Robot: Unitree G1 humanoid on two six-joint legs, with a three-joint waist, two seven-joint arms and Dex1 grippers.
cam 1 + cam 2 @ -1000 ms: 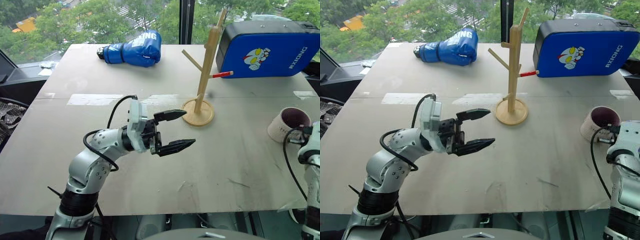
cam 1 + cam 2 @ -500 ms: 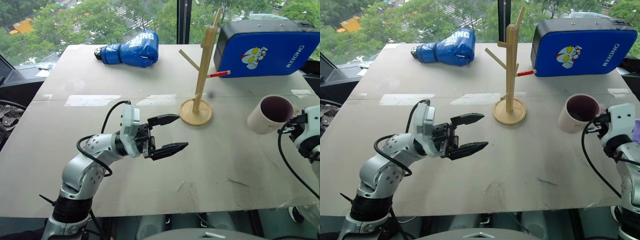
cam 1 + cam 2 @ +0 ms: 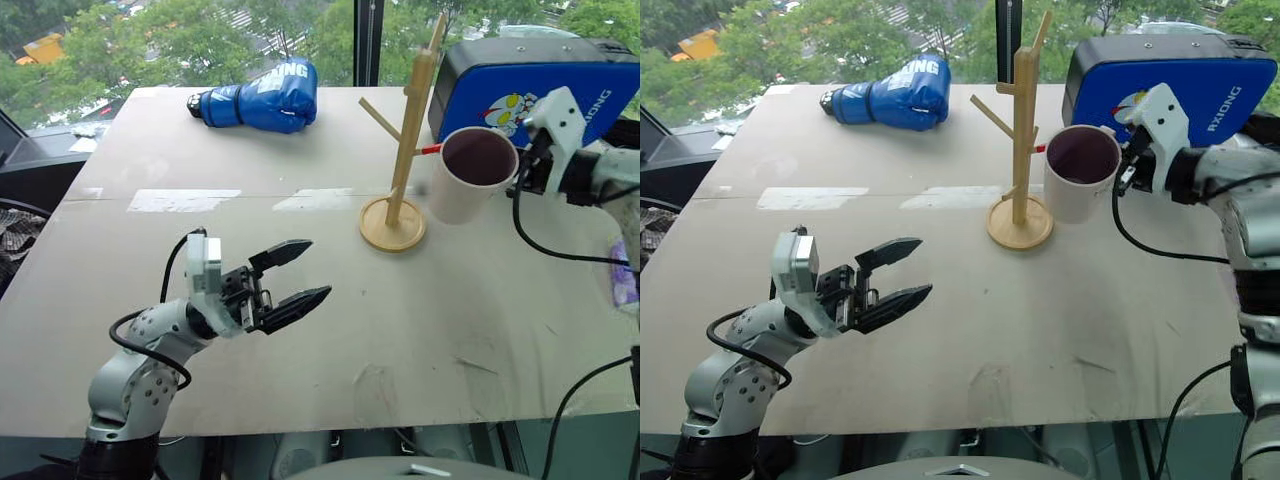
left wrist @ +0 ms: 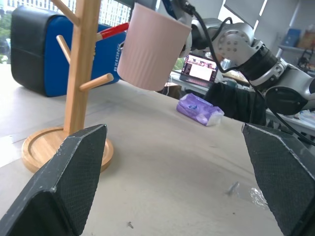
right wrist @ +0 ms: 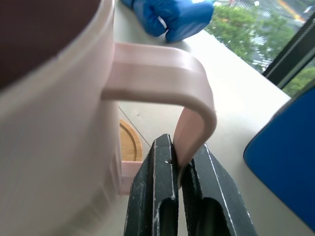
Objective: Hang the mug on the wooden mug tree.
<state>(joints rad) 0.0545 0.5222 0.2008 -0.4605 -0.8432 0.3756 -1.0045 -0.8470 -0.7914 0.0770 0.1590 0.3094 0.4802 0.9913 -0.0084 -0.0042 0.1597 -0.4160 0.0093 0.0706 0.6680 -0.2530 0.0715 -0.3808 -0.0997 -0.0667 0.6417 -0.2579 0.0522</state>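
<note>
While the right gripper [image 5: 178, 169] pinches the mug [image 3: 470, 185] by its handle, airborne just beside the wooden mug tree [image 3: 405, 150], hanging isn't done; left gripper [image 3: 290, 275] is spread, empty.

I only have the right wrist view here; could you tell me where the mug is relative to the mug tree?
Observer: The mug hangs in the air just beside the wooden mug tree, on the robot's right of the pole, near the red-tipped peg.
Operator: Is it on any peg yet?
Observer: No, the left wrist view shows its wall right up against the red-tipped peg.
Operator: What is the left gripper doing?
Observer: The left gripper is open and holds nothing, above the table and well short of the tree.
</note>
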